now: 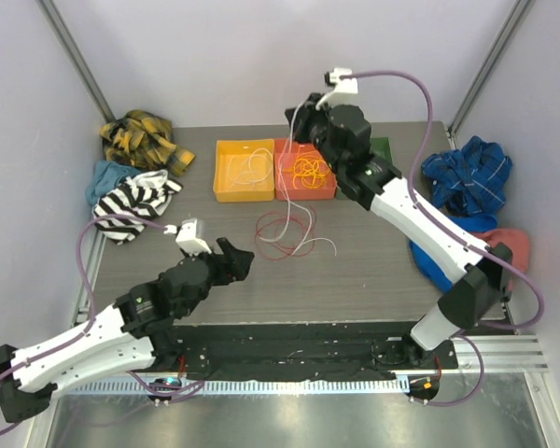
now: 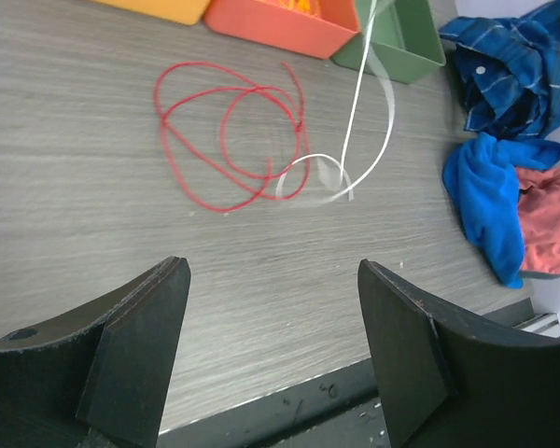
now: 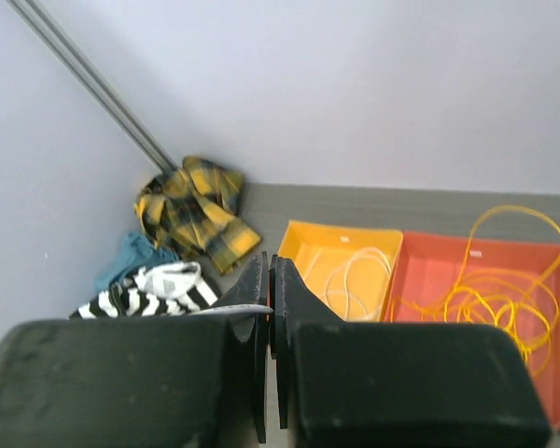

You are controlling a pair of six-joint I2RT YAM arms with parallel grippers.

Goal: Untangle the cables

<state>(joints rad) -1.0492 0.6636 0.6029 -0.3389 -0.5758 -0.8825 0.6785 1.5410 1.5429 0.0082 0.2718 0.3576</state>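
Cables: the red cable (image 2: 222, 140) lies in loose loops flat on the table (image 2: 75, 205), between the two arms and on the near side of the bins. The white cable (image 2: 356, 103) has its lower end curled on the table, overlapping the right edge of the red loops. The rest of it rises straight up off the surface to the right gripper (image 3: 269, 266).

The right gripper is raised over the orange bin (image 1: 285, 189), jaws pinched together on the white cable. A pale strand shows at the fingers in the right wrist view.

The left gripper (image 2: 271, 271) is well above the near part of the table, jaws spread wide with nothing between them. It faces the red loops and sits apart from them.

A yellow-orange cable (image 3: 485, 301) is bundled inside the orange bin. A separate white loop (image 3: 355, 280) lies in the yellow bin (image 1: 220, 175), just left of the orange one. The green bin (image 2: 415, 42) touches the orange bin's right side.

A plaid cloth (image 1: 145, 140) and a striped cloth (image 1: 135, 201) are at far left, and a blue cloth (image 1: 467, 177) at far right.
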